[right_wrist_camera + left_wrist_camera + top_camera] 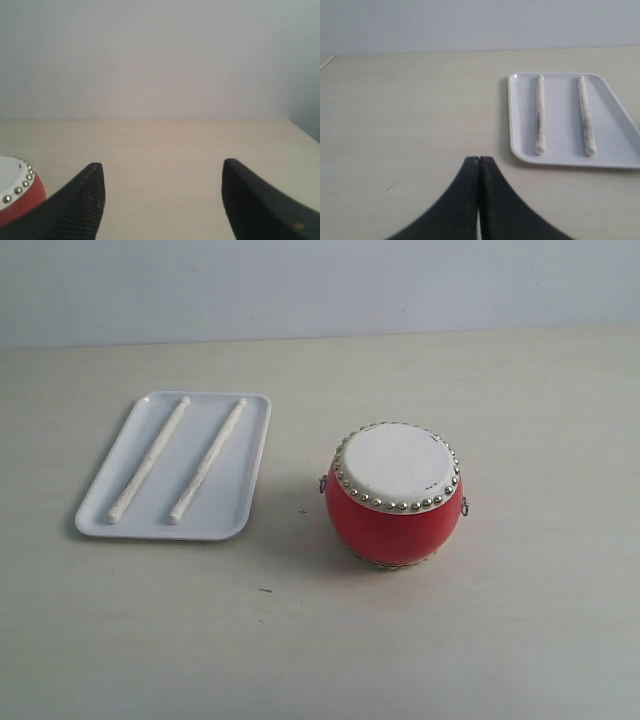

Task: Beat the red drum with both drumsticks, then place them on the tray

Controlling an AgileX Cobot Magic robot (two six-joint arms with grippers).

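The red drum (393,496) stands upright at the table's middle right, its off-white head ringed with silver studs. Two pale drumsticks (150,459) (208,460) lie side by side in the white tray (232,512) at the left. Neither arm shows in the exterior view. In the left wrist view my left gripper (479,159) is shut and empty, short of the tray (520,120) and its drumsticks (540,114) (585,115). In the right wrist view my right gripper (163,167) is open and empty, with the drum's edge (17,192) beside one finger.
The pale wooden table (450,640) runs back to a plain light wall (320,285). Its right edge shows in the right wrist view (305,131). A thin pale strip (327,62) lies at the table's far edge in the left wrist view.
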